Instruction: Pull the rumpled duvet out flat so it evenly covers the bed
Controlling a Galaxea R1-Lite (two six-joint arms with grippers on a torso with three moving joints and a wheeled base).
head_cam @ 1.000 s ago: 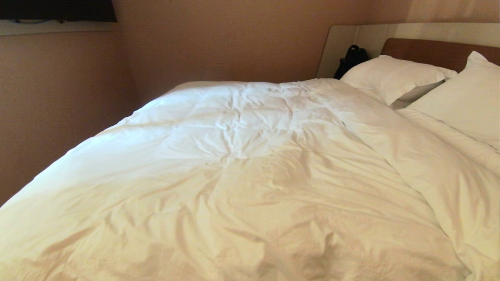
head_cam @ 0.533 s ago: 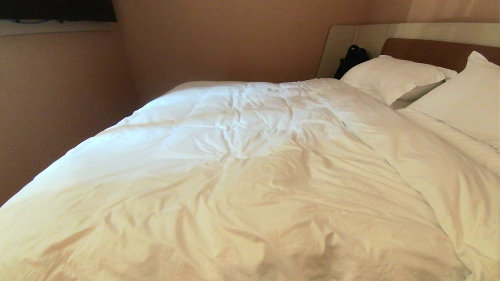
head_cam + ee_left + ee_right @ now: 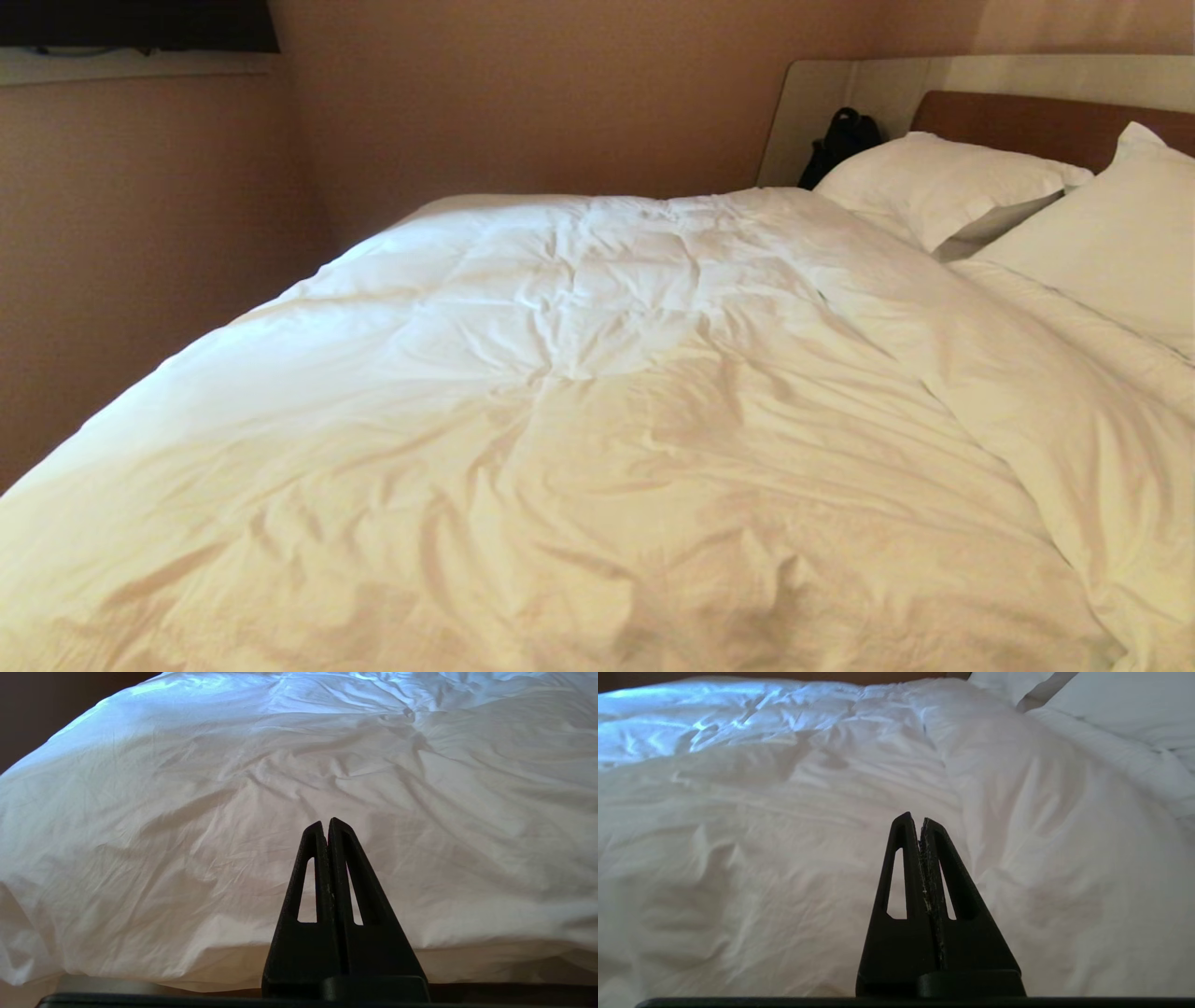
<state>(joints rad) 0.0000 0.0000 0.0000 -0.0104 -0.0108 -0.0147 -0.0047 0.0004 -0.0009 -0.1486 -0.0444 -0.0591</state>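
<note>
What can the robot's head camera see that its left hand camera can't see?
Only the head view shows the two pillows, the brown headboard, and a black bag beside it. Neither gripper is in it.

Only the left wrist view shows the left gripper, fingers pressed together and holding nothing, in front of the duvet's near edge hanging over the side of the bed.

Both show the white duvet, wrinkled, spread across the bed.
</note>
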